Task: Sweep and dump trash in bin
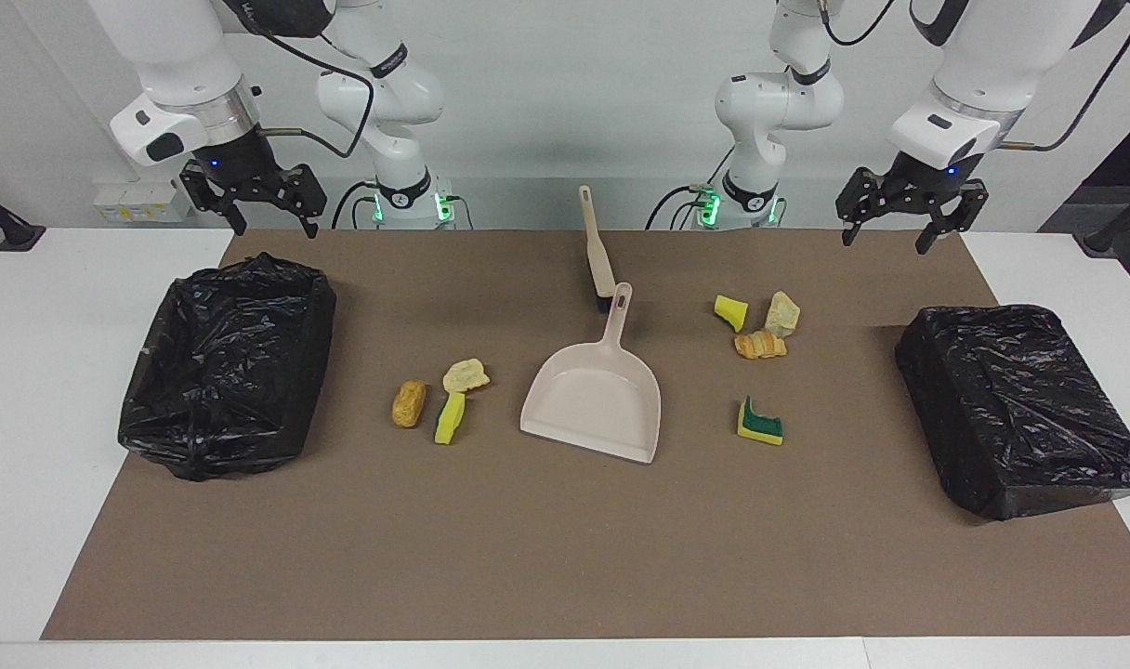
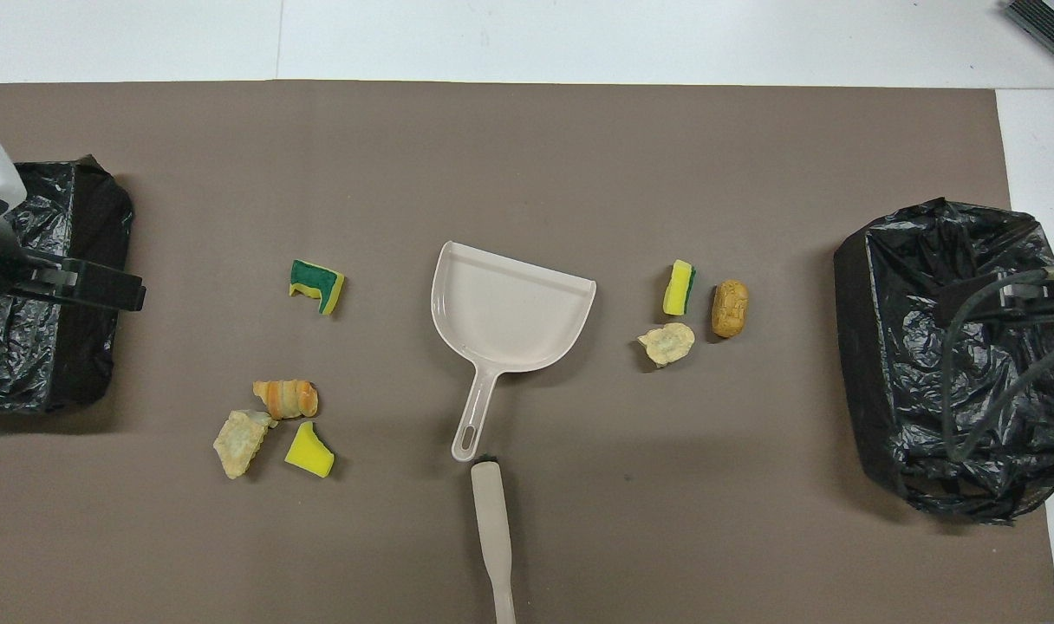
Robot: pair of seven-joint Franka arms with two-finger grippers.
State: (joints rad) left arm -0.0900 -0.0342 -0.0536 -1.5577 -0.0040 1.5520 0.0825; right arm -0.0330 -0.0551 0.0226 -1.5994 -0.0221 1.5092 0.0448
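Observation:
Several trash scraps lie on the brown mat in two clusters. Toward the right arm's end are a brown lump [image 1: 409, 402] [image 2: 729, 308], a pale lump [image 1: 466, 375] and a yellow sponge piece [image 1: 450, 418]. Toward the left arm's end are a yellow sponge piece [image 1: 730, 310], a croissant-like lump [image 1: 760, 346] [image 2: 286, 399] and a green-yellow sponge [image 1: 760, 423]. The beige dustpan [image 1: 593, 395] [image 2: 510, 312] lies between the clusters. The beige brush [image 1: 597, 246] [image 2: 492, 529] lies just nearer the robots. One black-bagged bin [image 1: 226, 367] [image 2: 943, 355] sits at each end. The right gripper [image 1: 277, 228] and left gripper [image 1: 890, 240] hang open and empty high above the bins at their own ends.
The second bin [image 1: 1020, 409] [image 2: 33, 286] sits at the left arm's end. The brown mat [image 1: 565, 557] covers most of the white table. A wide bare strip of mat runs farther from the robots than the scraps.

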